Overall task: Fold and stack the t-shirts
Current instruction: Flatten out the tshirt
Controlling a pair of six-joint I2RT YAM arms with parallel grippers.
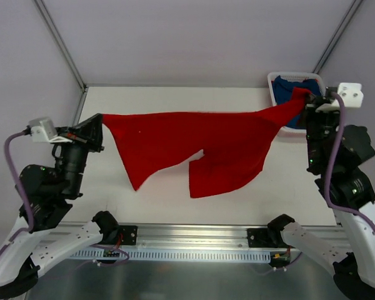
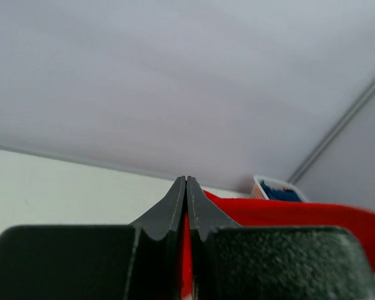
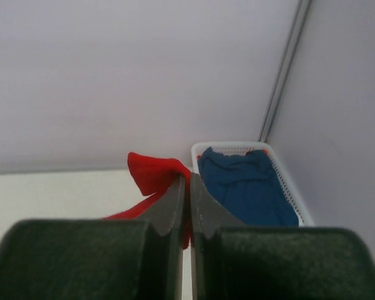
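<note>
Red shirt stretched out, nothing folded yet.
The red t-shirt (image 1: 194,147) hangs spread over the bench (image 1: 169,100) between the arms. The blue t-shirt (image 3: 247,184) lies in the basket (image 3: 231,145) at the far right corner. All folding and stacking is left. The left gripper (image 1: 99,118) and right gripper (image 1: 307,99) are each clamped tight on opposite ends of the red cloth.

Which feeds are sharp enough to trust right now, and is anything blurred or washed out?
Top external: even light, no glare, red t-shirt crisp against the table. Left wrist: near jaws dark and soft, shirt edge blurred. Right wrist: jaws soft too, blue t-shirt in the basket reasonably clear.
</note>
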